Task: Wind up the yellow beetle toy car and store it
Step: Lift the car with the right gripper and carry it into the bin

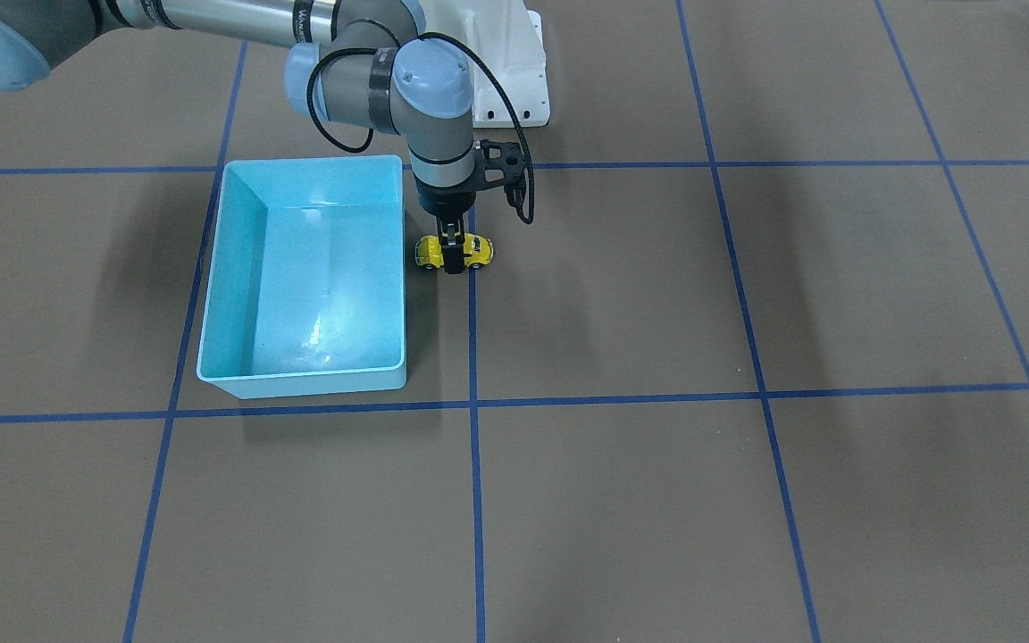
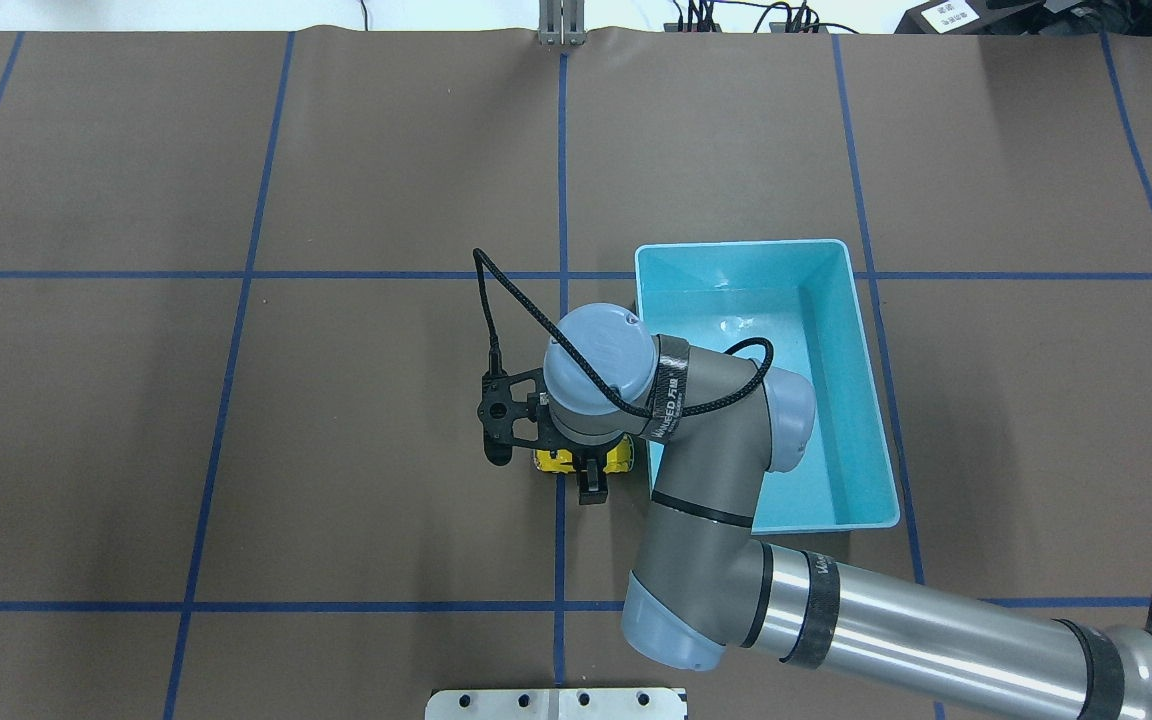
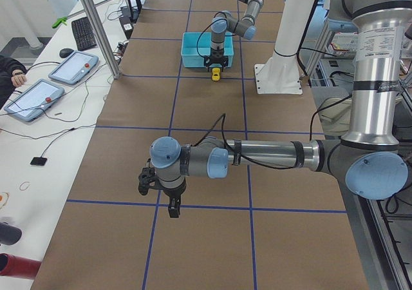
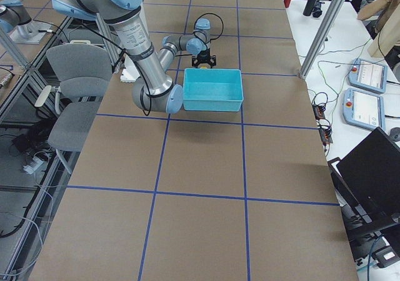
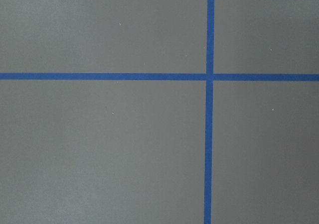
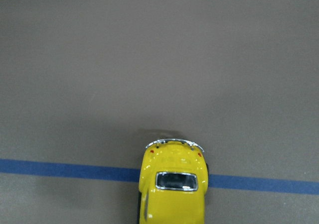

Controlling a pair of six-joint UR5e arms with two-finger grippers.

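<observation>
Progress looks early: yellow car (image 1: 477,250) stands on the table toward the robot's edge, just outside the bin (image 1: 300,382), right gripper (image 1: 454,255) still open astride it; whether the left gripper (image 3: 172,210) is parted I cannot tell.

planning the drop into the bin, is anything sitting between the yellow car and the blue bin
Nothing visible does. The yellow beetle toy car sits on the mat beside the light blue bin, only a bare strip between them, with the jaws of the right gripper astride it. Only the bin's own wall must be lifted over.
</observation>
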